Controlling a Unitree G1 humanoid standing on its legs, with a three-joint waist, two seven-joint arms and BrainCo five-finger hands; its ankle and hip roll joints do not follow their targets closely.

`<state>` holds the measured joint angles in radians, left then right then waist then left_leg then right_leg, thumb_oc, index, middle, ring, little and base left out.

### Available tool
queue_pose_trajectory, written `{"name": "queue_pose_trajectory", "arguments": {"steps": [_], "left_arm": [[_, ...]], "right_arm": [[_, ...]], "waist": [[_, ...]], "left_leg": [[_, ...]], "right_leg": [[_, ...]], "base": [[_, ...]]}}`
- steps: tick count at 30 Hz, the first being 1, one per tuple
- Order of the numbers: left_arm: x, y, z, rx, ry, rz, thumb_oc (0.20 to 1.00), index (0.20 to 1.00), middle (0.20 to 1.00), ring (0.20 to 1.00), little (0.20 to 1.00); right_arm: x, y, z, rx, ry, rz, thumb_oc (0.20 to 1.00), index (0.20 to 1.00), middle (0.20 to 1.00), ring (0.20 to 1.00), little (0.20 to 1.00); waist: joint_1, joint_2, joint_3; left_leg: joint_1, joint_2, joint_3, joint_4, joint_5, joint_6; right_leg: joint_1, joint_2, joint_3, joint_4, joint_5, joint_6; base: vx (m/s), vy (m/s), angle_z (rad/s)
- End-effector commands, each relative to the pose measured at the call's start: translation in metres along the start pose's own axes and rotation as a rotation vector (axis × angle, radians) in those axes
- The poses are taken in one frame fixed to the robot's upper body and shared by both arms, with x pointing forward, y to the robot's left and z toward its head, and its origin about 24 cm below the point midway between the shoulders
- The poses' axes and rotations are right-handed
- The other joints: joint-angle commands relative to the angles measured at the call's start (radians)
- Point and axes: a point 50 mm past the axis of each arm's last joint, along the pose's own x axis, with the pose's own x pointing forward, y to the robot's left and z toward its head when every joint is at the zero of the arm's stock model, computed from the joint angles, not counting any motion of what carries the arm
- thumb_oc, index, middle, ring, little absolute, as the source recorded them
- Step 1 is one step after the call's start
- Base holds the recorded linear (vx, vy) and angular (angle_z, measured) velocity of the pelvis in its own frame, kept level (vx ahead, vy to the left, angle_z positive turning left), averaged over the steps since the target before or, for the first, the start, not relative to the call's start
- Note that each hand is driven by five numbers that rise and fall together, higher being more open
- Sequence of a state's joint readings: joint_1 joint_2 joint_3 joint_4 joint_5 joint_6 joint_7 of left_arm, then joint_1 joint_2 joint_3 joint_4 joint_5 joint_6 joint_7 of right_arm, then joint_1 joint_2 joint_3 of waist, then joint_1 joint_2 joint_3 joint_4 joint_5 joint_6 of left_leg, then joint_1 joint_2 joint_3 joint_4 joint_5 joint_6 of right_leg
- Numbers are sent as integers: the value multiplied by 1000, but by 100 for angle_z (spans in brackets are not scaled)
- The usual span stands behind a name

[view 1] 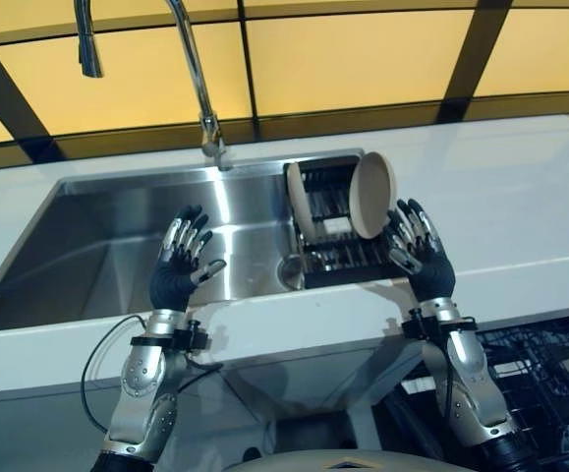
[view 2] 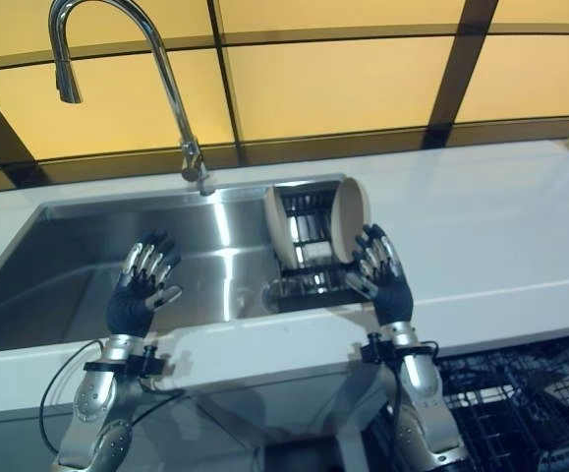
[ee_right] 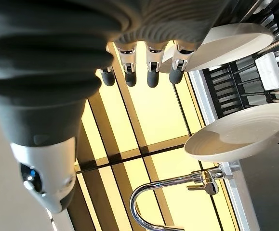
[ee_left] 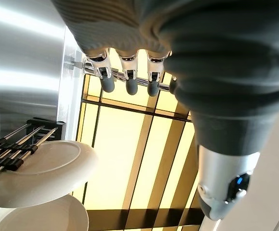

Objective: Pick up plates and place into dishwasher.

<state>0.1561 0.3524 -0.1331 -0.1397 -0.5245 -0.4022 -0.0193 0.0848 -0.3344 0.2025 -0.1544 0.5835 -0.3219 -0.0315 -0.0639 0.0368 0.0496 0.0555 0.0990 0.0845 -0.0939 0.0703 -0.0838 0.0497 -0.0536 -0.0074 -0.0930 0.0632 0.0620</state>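
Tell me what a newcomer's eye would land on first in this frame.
Probably the two raised robot hands, the left hand over the steel sink and the right hand at the sink's right end, both with fingers spread and holding nothing. Next, the two pale plates standing on edge in the black dish rack inside the sink, just ahead of the right hand. The tall curved faucet rises behind against yellow panels.
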Motion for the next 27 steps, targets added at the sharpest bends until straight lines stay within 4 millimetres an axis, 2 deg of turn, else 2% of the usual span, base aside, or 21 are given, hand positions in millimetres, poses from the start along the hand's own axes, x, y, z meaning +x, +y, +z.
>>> {"name": "queue_pose_trajectory", "arguments": {"steps": [1, 5, 12, 17, 23, 27], "left_arm": [[9, 0, 32, 49, -166, -42, 1000, 1000, 1000, 1000, 1000], [8, 1, 33, 4, -191, -31, 1000, 1000, 1000, 1000, 1000], [10, -1, 35, 35, -203, -44, 1000, 1000, 1000, 1000, 1000], [12, -5, 44, 85, -258, -105, 1000, 1000, 1000, 1000, 1000], [29, -16, 67, 263, -388, -233, 1000, 1000, 1000, 1000, 1000], [48, -14, 81, 523, -435, -277, 1000, 1000, 1000, 1000, 1000]], "right_arm": [[7, 10, 33, 33, -189, 44, 1000, 1000, 1000, 1000, 1000], [8, 10, 33, 34, -192, 44, 1000, 1000, 1000, 1000, 1000], [7, 10, 34, 38, -187, 50, 1000, 1000, 1000, 1000, 1000], [7, 10, 34, 39, -187, 53, 1000, 1000, 1000, 1000, 1000], [13, 15, 33, 33, -179, 76, 1000, 1000, 1000, 1000, 1000], [16, 17, 31, 31, -164, 95, 1000, 1000, 1000, 1000, 1000]], "waist": [[0, -47, -2], [1, -47, -1], [-4, -47, -2], [-7, -45, -3], [-20, -31, -8], [-40, -20, -18]], "left_leg": [[-1, 0, -4, 18, -95, 31], [-3, -1, -5, 20, -95, 30], [0, 0, -1, 19, -95, 30], [0, 2, 2, 17, -93, 28], [4, 5, 10, 15, -88, 24], [14, 5, 23, 12, -86, 22]], "right_leg": [[-27, -61, -19, 34, -40, 77], [-28, -61, -17, 37, -41, 78], [-28, -62, -16, 37, -41, 80], [-29, -61, -14, 36, -40, 80], [-29, -61, -5, 35, -38, 83], [-27, -62, 6, 34, -37, 88]], "base": [[0, 0, 0], [0, 0, 0], [0, 0, 0], [0, 0, 0], [0, 0, 0], [10, 12, -3]]}}
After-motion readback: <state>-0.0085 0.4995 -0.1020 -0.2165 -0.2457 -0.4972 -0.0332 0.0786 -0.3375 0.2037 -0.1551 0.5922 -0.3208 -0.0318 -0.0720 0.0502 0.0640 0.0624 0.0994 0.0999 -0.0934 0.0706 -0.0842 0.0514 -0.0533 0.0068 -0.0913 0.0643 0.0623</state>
